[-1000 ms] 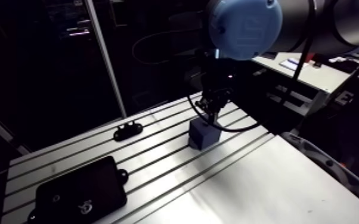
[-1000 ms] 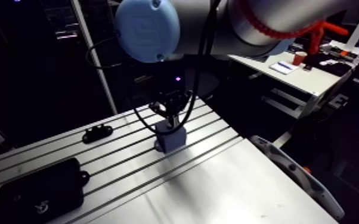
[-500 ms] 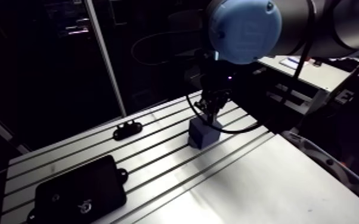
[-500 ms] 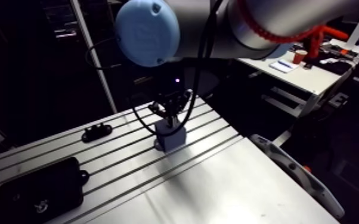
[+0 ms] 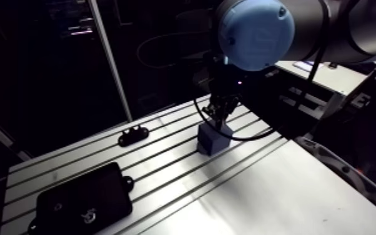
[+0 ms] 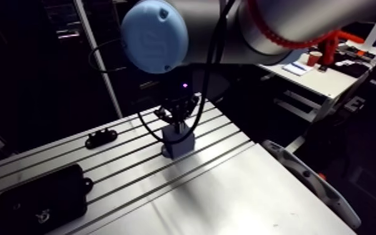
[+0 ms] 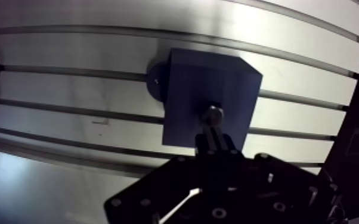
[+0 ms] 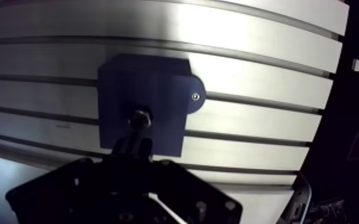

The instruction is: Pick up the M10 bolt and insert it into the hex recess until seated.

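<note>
1. Currently, the gripper (image 7: 215, 138) hangs over the blue block (image 7: 188, 83), which is fixed to the slotted table (image 7: 68, 50). Its two fingers (image 7: 203, 143) are clamped on the bolt (image 7: 213, 113), whose end sits over the block's top face.
2. Step in hand, as judged: lowering the bolt into the hex recess.
3. Hold the bolt upright and centred on the recess. A tilt would likely jam it against the rim.
4. Turn the wrist until the hex flats match the recess walls, then descend slowly.
5. Grip firmly until the bolt stops. Release only when resistance indicates seating.
6. Hidden: the recess lies under the bolt's end, so its outline and depth cannot be read.
7. Whether the bolt has entered the recess or only stands above it cannot be told.
8. The fingers merge with the dark gripper body, so their contact with the bolt is hard to make out.
9. In the arm view the gripper is small and dark above the block and adds no detail.
</note>
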`<action>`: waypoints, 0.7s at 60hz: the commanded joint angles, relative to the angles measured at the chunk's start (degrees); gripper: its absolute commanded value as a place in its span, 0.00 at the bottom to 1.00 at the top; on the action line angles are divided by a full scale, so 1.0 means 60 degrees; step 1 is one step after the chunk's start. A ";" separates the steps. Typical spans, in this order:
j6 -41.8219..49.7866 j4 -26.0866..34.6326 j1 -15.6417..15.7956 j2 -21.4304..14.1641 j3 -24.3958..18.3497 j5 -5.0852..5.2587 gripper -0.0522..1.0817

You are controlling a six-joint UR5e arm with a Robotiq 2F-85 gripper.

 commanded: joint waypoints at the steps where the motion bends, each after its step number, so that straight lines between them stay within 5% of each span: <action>1: -0.0014 -0.0033 -0.0014 0.0028 -0.0013 0.0002 1.00; 42: -0.0028 -0.0079 -0.0059 0.0131 -0.0055 0.0002 1.00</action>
